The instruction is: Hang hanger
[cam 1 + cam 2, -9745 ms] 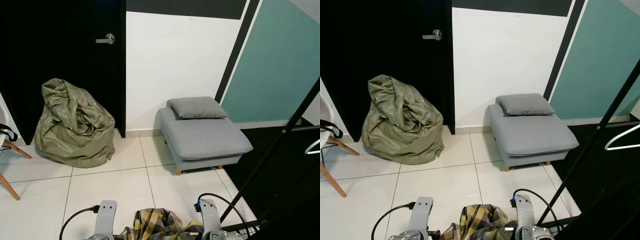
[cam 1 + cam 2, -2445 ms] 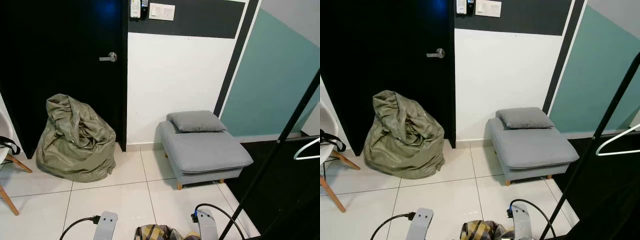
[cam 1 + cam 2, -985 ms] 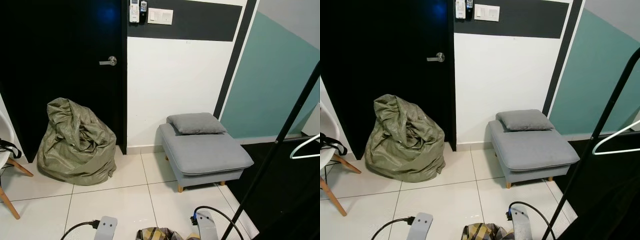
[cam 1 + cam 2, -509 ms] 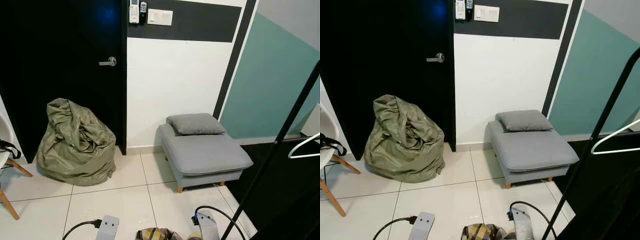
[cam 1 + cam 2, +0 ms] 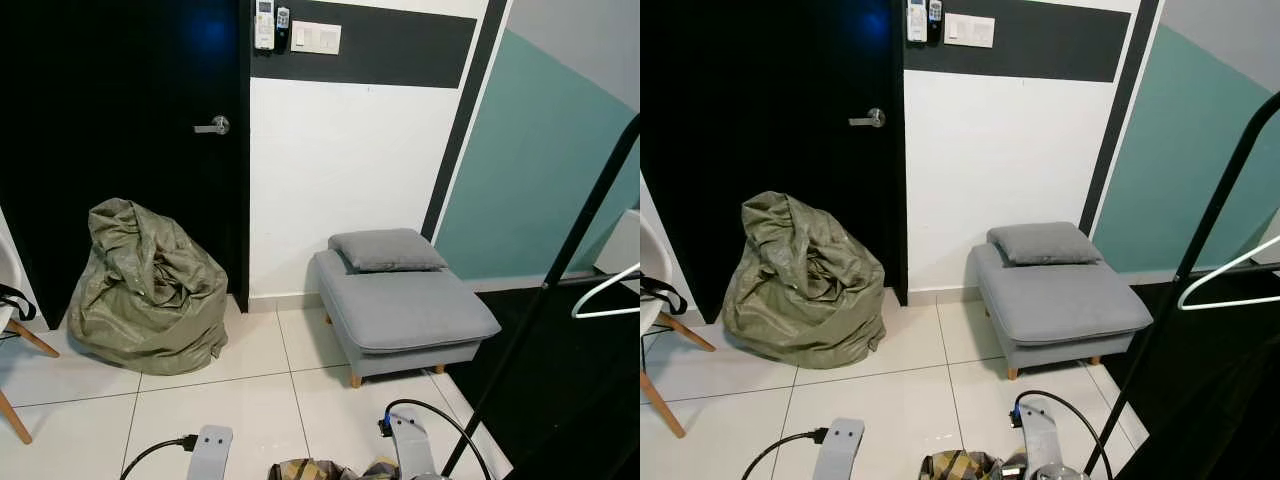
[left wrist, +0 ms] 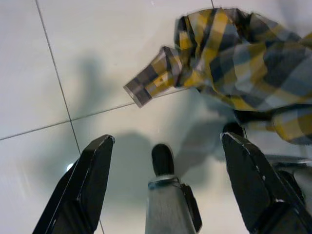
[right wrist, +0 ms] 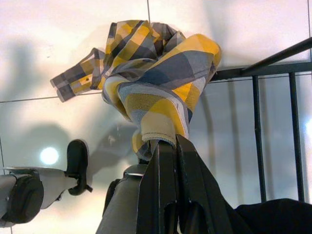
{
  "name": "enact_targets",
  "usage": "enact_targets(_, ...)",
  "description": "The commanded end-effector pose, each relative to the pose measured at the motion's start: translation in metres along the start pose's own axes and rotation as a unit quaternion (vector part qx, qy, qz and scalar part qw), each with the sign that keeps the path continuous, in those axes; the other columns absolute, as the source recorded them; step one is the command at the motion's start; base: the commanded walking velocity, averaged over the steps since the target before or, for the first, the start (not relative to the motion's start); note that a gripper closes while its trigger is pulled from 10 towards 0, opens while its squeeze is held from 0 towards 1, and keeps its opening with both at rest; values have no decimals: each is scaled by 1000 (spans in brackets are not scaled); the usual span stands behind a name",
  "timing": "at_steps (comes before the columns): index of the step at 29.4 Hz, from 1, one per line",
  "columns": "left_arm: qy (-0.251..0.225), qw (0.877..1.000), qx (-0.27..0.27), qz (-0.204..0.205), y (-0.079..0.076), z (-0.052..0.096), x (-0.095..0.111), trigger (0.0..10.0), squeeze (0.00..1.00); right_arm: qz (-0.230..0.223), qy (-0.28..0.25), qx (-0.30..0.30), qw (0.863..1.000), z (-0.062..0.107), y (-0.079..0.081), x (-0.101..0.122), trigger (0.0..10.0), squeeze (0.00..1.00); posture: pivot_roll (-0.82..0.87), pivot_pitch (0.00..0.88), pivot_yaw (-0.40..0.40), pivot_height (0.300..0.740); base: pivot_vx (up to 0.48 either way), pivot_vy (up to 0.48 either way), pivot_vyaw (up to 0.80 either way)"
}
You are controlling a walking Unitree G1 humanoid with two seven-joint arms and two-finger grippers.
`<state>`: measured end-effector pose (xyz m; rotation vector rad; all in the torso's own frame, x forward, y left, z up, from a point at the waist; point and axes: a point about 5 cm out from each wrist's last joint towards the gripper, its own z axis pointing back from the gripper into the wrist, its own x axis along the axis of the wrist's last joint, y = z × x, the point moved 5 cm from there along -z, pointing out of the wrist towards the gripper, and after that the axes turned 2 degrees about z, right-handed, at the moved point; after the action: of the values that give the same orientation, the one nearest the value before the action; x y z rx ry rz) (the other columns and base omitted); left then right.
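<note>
At the far right of the head views we see a white hanger (image 5: 1230, 285), a thin rounded wire-like bar, hanging beside the slanted black pole of a clothes rack (image 5: 1200, 250); its hook lies beyond the frame edge, so we cannot tell what it hangs from. Our right end effector (image 7: 168, 146) is clamped narrow on a yellow, grey and navy plaid shirt (image 7: 156, 87), soft woven cloth bunched into a drooping bundle with one cuffed sleeve sticking out sideways. Black metal base bars of the rack lie just beside the shirt in the right wrist view. Our left end effector (image 6: 165, 144) is spread wide, its fingers (image 6: 92, 175) matte black and tapered, holding nothing, above glossy white floor tiles (image 5: 250, 390) with thin dark grout lines. Farther off stand a grey upholstered footstool (image 5: 400, 310) on short wooden legs with a flat grey cushion (image 5: 385, 250) on top, a crumpled olive-green sack (image 5: 150, 290), and a black door (image 5: 120, 140) with a metal lever handle.
</note>
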<state>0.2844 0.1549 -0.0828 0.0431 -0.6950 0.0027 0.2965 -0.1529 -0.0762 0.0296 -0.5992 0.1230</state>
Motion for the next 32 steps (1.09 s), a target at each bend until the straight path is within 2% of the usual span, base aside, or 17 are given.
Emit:
enact_targets(1, -16, 1000, 0, 0, -3, 0, 9, 10000, 0, -3, 0, -1, 1000, 0, -1, 3, 10000, 0, 76, 0, -90, 740, 0, 0, 0)
enact_targets(13, 0, 1000, -5, 0, -4, 0, 4, 10000, 0, 13, -1, -4, 1000, 0, -1, 5, 10000, 0, 60, 0, -84, 740, 0, 0, 0)
enact_targets(15, 4, 1000, -7, 0, -5, 0, 4, 10000, 0, 21, 0, -3, 1000, 0, 0, 6, 10000, 0, 42, 44, -85, 740, 0, 0, 0)
enact_targets(24, 4, 1000, -8, -1, -4, 0, 7, 10000, 0, 24, -1, -3, 1000, 1, 1, 10, 10000, 0, 37, 65, -83, 740, 0, 0, 0)
enact_targets(32, -3, 1000, 2, 7, 3, -1, 13, 10000, 0, 18, -3, 0, 1000, 1, 4, 14, 10000, 0, 31, 91, -89, 740, 0, 0, 0)
